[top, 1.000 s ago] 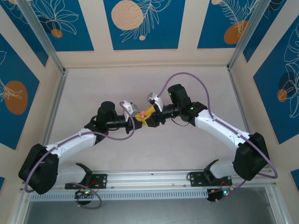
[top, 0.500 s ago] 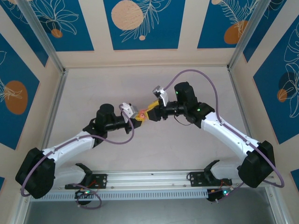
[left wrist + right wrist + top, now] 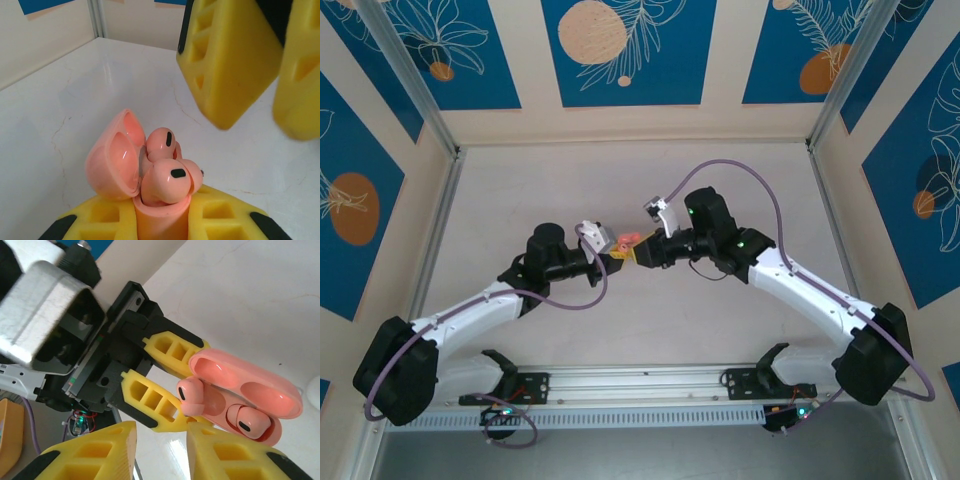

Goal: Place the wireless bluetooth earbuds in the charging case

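Observation:
My left gripper (image 3: pixel 160 226) is shut on the salmon-pink charging case (image 3: pixel 112 160), which it holds above the table with the lid swung open. Two pink earbuds rest in the case. The nearer earbud (image 3: pixel 167 180) stands high out of its well, and the other earbud (image 3: pixel 161 142) sits lower behind it. In the right wrist view the case (image 3: pixel 250 380) lies just past my right gripper (image 3: pixel 161 450), whose jaws stand apart with nothing between them. From above, both grippers meet at the case (image 3: pixel 625 240) mid-table.
The white table (image 3: pixel 620 180) is walled by aluminium posts and blue patterned panels. A white disc (image 3: pixel 315 390) lies on the table at the right edge of the right wrist view.
The right gripper's jaws have narrowed and its arm has shifted a little at the case. The left arm drew slightly left, still holding the case.

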Action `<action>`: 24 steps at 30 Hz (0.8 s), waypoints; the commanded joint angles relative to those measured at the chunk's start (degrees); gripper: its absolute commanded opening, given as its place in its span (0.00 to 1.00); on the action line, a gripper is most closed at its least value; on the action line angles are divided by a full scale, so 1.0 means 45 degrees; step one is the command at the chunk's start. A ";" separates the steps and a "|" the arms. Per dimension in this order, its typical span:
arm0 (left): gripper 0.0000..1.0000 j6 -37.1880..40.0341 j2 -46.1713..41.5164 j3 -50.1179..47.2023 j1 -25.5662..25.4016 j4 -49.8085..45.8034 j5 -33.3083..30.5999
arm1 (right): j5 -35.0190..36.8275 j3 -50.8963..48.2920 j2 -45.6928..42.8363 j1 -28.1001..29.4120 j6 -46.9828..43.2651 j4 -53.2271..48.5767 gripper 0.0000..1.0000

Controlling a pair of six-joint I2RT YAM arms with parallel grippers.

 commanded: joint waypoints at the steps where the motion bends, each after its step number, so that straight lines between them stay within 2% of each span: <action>1: 0.16 0.0143 -0.0175 -0.0062 -0.0147 0.0308 -0.0026 | 0.0194 -0.0058 0.0298 0.0107 0.0398 -0.0039 0.31; 15: 0.15 0.0021 -0.0246 -0.0084 -0.0175 0.0322 0.0092 | 0.1000 0.0122 0.0934 0.0131 0.0514 0.0029 0.23; 24: 0.15 0.0017 -0.0362 -0.0120 -0.0166 0.0248 0.0153 | 0.1326 0.0080 0.0895 0.0029 0.0731 0.0127 0.22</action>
